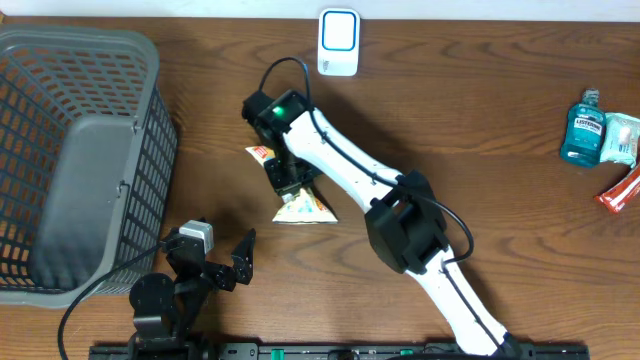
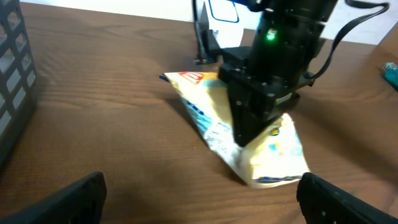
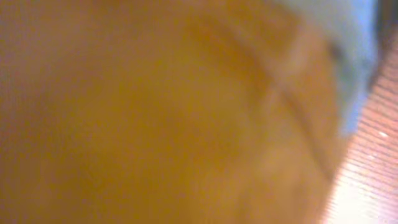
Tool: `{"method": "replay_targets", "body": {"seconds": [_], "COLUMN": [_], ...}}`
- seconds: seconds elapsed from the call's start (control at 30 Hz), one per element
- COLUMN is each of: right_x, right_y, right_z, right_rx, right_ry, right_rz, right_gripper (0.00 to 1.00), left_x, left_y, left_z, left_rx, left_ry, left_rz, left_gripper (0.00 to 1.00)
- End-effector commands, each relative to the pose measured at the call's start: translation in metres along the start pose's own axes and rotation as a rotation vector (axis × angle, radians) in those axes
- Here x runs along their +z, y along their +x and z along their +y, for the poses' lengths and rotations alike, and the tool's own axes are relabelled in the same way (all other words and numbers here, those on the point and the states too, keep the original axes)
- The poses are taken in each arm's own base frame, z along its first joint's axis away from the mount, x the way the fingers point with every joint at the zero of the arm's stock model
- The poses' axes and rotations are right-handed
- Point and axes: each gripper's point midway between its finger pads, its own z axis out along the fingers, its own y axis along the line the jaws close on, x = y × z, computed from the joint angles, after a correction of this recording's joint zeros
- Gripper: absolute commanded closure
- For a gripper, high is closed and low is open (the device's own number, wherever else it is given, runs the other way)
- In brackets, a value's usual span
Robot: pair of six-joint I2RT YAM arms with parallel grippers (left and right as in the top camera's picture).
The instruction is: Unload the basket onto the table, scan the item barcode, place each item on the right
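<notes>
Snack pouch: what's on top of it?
The right hand, closed on the snack pouch near its middle. The patch beneath the hand is covered; no barcode can be made out on the visible face.

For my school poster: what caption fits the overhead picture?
Right gripper pinches a snack bag on the wooden table.

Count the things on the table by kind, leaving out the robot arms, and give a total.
Basket: 1
Scanner: 1
Bottle: 1
Packs: 3 (yellow pack, pale pack, red pack)
Total: 6
</notes>
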Motion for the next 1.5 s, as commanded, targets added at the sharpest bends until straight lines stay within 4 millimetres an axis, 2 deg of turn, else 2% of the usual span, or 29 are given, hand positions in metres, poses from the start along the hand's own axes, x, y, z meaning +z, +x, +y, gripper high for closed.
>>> {"method": "replay_targets", "body": {"seconds": [0.0, 0.1, 0.17, 0.2, 0.3, 0.33, 0.4, 0.47, 0.53, 0.87, 0.93, 1.13, 1.37, 1.4, 1.47], "right_x": [-0.047, -0.108, -0.143, -0.167, -0.193, -0.199, -0.208, -0.209, -0.207, -0.207, -0.206, -0.204, -0.204, -0.2, -0.179], "right_y": [0.007, 0.032, 0.046, 0.043, 0.033, 0.03, 0.025, 0.02, 0.017, 0.015, 0.015, 0.014, 0.011, 0.011, 0.009], "right_z": [0.002, 0.022, 0.026, 0.021, 0.011, 0.006, -0.004, -0.018, -0.031, -0.036, -0.036, -0.041, -0.055, -0.056, -0.069], "right_rx": [-0.133, -0.409, -0.547, -0.549, -0.398, -0.334, -0.117, 0.202, 0.438, 0.921, 0.883, 0.587, 0.438, 0.428, 0.372], "right_ry": [-0.197, -0.589, -0.807, -0.948, -1.105, -1.141, -1.196, -1.198, -1.171, -1.111, -1.109, -1.141, -1.154, -1.13, -0.989], "right_rz": [-0.017, -0.048, -0.11, -0.181, -0.201, -0.187, -0.088, 0.09, 0.218, 0.534, 0.502, 0.289, 0.153, 0.142, 0.075], "right_gripper": [0.99, 0.99, 0.99, 0.93, 0.94, 0.98, 0.99, 0.99, 0.98, 0.99, 0.99, 0.99, 0.99, 0.99, 0.99], "left_x": [0.002, 0.002, 0.002, 0.002, 0.002, 0.002, 0.002, 0.002, 0.002, 0.002, 0.002, 0.002, 0.002, 0.002, 0.002], "left_y": [0.01, 0.01, 0.01, 0.01, 0.01, 0.01, 0.01, 0.01, 0.01, 0.01, 0.01, 0.01, 0.01, 0.01, 0.01], "left_z": [0.003, 0.003, 0.003, 0.003, 0.003, 0.003, 0.003, 0.003, 0.003, 0.003, 0.003, 0.003, 0.003, 0.003, 0.003], "left_rx": [0.005, 0.005, 0.005, 0.005, 0.004, 0.005, 0.005, 0.005, 0.005, 0.005, 0.005, 0.005, 0.005, 0.005, 0.005], "left_ry": [-0.006, -0.006, -0.006, -0.006, -0.007, -0.006, -0.006, -0.006, -0.006, -0.006, -0.006, -0.006, -0.006, -0.006, -0.006], "left_rz": [0.026, 0.026, 0.026, 0.026, 0.027, 0.026, 0.026, 0.026, 0.026, 0.026, 0.026, 0.026, 0.026, 0.026, 0.026], "left_gripper": [0.02, 0.02, 0.02, 0.02, 0.02, 0.02, 0.02, 0.02, 0.02, 0.02, 0.02, 0.02, 0.02, 0.02, 0.02]}}
